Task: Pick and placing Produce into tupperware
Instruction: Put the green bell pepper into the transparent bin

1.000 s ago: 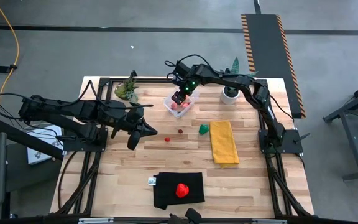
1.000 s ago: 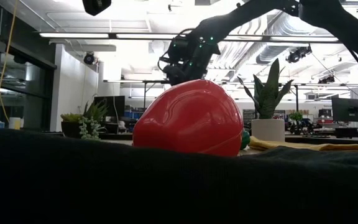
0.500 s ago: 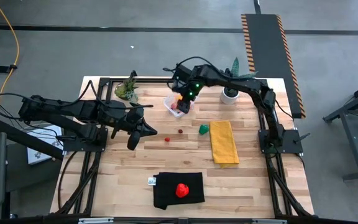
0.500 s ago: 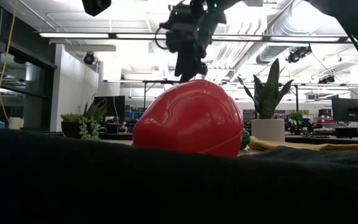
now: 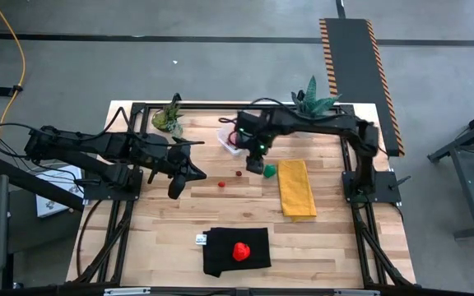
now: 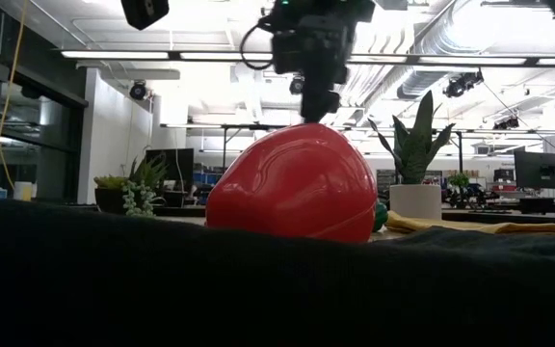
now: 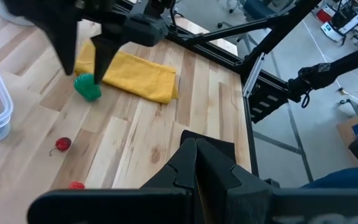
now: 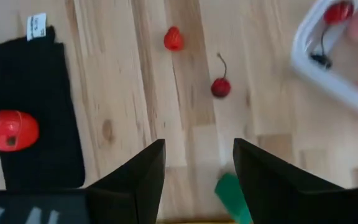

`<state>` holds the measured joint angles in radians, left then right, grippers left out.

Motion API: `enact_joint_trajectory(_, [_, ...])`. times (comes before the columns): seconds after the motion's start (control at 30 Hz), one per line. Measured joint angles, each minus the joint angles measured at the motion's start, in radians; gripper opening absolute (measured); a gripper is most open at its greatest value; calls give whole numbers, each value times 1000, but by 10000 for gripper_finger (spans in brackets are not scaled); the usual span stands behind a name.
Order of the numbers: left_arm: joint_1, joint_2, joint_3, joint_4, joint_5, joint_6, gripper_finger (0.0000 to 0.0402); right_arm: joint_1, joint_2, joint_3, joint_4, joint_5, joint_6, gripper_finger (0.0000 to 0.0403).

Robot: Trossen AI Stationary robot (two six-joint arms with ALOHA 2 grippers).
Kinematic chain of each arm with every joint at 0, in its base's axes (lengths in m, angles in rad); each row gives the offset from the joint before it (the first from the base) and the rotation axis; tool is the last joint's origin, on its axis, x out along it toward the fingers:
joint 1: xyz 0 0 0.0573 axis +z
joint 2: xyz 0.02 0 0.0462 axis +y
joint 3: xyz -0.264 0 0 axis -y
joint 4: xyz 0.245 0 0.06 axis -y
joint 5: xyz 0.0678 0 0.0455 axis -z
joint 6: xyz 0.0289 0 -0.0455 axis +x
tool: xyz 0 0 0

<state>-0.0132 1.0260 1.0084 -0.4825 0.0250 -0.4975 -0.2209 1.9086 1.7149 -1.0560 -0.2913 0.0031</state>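
The clear tupperware [image 5: 227,137] [image 8: 334,59] stands at the table's far middle with red and pink pieces inside. My right gripper [image 5: 258,154] [image 8: 197,171] hovers open just near-right of it, above bare wood, with nothing between its fingers. The green piece [image 5: 269,170] [image 8: 232,198] lies just beyond its fingertips. A stemmed red cherry [image 5: 239,173] [image 8: 221,87] and a small red piece [image 5: 221,184] [image 8: 173,38] lie on the wood. A big red strawberry-like piece [image 5: 240,251] [image 6: 292,183] rests on a black cloth [image 5: 237,261]. My left gripper [image 5: 175,187] [image 7: 196,165] waits shut at the left.
A yellow cloth [image 5: 297,187] lies right of the green piece. Potted plants stand at the far edge, one on the left [image 5: 169,119] and one on the right [image 5: 309,103]. A white tag [image 5: 201,239] sits beside the black cloth. Bare wood spreads through the table's middle.
My right gripper has left the spot over the tupperware, risen a little and swung toward the table's near edge and right, toward the green piece, rolling its wrist as it went. Its fingers stay spread the same.
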Motion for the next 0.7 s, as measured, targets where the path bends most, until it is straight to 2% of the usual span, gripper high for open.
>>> enact_joint_trajectory(0.17, [0, 0, 0, 1, -10, 29, 1, 1, -161, -255, 182, 0, 184, 179])
enact_joint_trajectory(0.3, [0, 0, 0, 0, -44, 39, 1, -1, -250, -357, 235, -1, 266, 179])
enact_joint_trajectory(0.53, [0, 0, 0, 6, -86, 56, 1, -5, -313, -381, 249, 1, 234, 179])
enact_joint_trajectory(0.7, [0, 0, 0, 11, -90, 47, 1, -8, -313, -334, 174, 104, 75, 179])
